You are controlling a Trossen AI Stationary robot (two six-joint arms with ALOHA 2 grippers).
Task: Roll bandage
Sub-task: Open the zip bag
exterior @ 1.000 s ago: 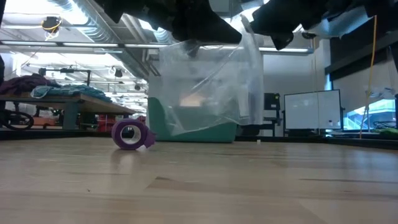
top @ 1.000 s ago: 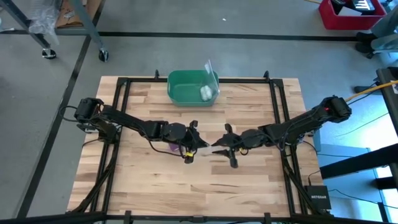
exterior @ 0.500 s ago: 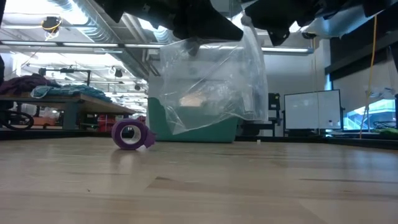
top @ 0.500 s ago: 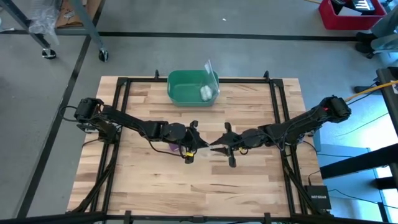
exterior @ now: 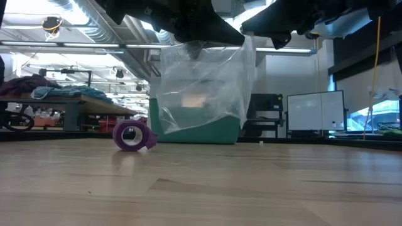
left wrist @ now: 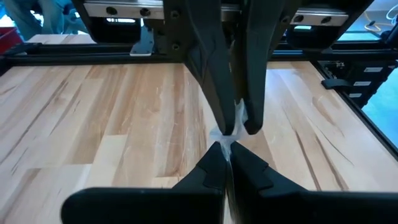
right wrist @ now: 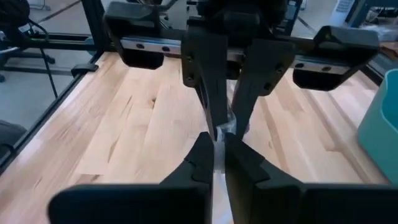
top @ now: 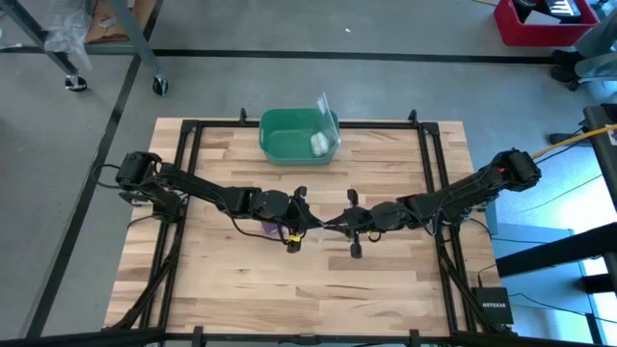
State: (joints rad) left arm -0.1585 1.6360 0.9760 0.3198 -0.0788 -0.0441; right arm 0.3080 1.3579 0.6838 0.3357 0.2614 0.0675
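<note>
A clear plastic bag (exterior: pixel 201 88) hangs above the table's middle, below my two grippers, which face each other tip to tip. My left gripper (top: pixel 314 229) is shut on the bag's top, and my right gripper (top: pixel 334 227) is shut on it from the opposite side. The bandage (exterior: pixel 132 135), a small purple roll, lies on its side on the wood below my left gripper, mostly hidden under it in the high view (top: pixel 267 229). No gripper touches it. My left gripper pinches the bag's crumpled top edge (left wrist: pixel 225 138) between its two fingertips. It comes nearly level from the table's left. The bag hangs slack below, clear of the table. My right gripper pinches the same top edge (right wrist: pixel 219 138) between its two fingers. It comes nearly level from the table's right, just short of the left gripper's fingertips (right wrist: pixel 214 121). The bag hangs slack below it.
A green bin (top: pixel 289 140) with a small white roll (top: pixel 318 145) in it stands at the table's far edge, behind the bag. A black frame (top: pixel 188 173) runs around the table's sides. Bare wood lies toward the near edge.
My right gripper has shut its fingers on the bag's top edge, right by the left gripper's tips, rolling slightly. The bag's right side has drawn in toward the left, so the bag now hangs narrower. The left gripper and the bandage have kept still.
</note>
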